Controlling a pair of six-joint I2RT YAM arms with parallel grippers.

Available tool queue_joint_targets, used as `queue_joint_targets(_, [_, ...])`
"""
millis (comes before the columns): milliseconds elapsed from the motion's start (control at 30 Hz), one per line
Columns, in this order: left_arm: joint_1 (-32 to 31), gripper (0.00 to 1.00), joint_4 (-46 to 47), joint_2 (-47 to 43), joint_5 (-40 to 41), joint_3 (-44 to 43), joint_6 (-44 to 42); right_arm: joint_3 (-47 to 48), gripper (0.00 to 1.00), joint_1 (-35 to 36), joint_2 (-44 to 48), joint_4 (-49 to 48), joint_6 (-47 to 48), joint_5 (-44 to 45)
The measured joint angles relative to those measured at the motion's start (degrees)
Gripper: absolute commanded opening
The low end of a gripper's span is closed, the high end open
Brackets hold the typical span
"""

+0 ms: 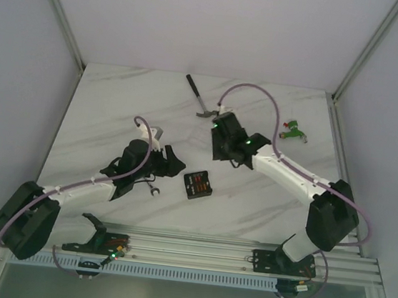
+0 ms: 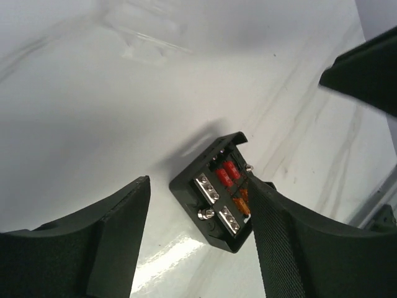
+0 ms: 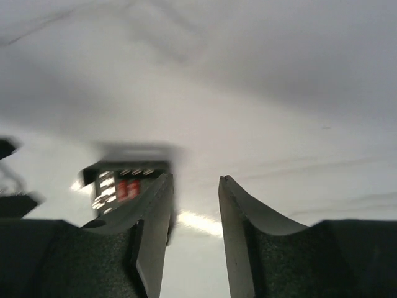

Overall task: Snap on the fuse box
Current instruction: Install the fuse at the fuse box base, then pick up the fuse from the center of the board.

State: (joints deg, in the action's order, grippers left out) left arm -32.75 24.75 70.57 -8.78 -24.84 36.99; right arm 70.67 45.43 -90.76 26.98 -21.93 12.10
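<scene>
white marble table [image 1: 111, 103], fuse box [image 1: 198, 185] uncovered.
left gripper [image 2: 198, 186] and right gripper [image 3: 195, 180] both released, empty; best square up before pressing.

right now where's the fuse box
The fuse box lies on the table near the middle in the top view, just right of the left gripper.

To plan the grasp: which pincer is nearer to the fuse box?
The left pincer: the fuse box shows between its open fingers, but beside the right pincer.
</scene>
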Motion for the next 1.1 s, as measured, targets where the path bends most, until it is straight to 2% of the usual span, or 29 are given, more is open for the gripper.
queue_joint_targets(200, [0.0,0.93,-3.65,-4.68,6.45,0.09,-2.97,-2.62,0.59,-13.7,0.92,-2.51,2.82,2.54])
queue_joint_targets(300, [0.07,0.96,-4.87,-5.66,9.11,0.17,-4.11,-2.67,0.6,-21.05,-0.2,-5.18,3.96,2.93])
queue_joint_targets(367, [0.15,0.97,-5.35,-5.75,10.43,0.24,-4.63,-2.14,0.65,-25.4,-2.1,-7.34,4.39,2.93])
queue_joint_targets(533, [0.46,1.0,-6.03,-5.38,12.66,0.59,-5.75,3.63,0.74,-33.83,-11.32,-11.23,4.66,2.73])
queue_joint_targets(633, [0.61,1.0,-6.16,-4.63,13.46,0.59,-6.19,8.92,0.78,-36.76,-17.38,-12.61,4.35,2.51])
queue_joint_targets(867, [0.92,1.0,-6.45,-3.41,14.47,0.59,-6.75,19.37,0.79,-40.61,-27.54,-14.34,3.21,2.51])
queue_joint_targets(1100, [1.09,1.0,-6.49,-2.36,14.86,0.59,-7.13,22.51,0.79,-42.36,-32.61,-14.43,1.77,2.01])
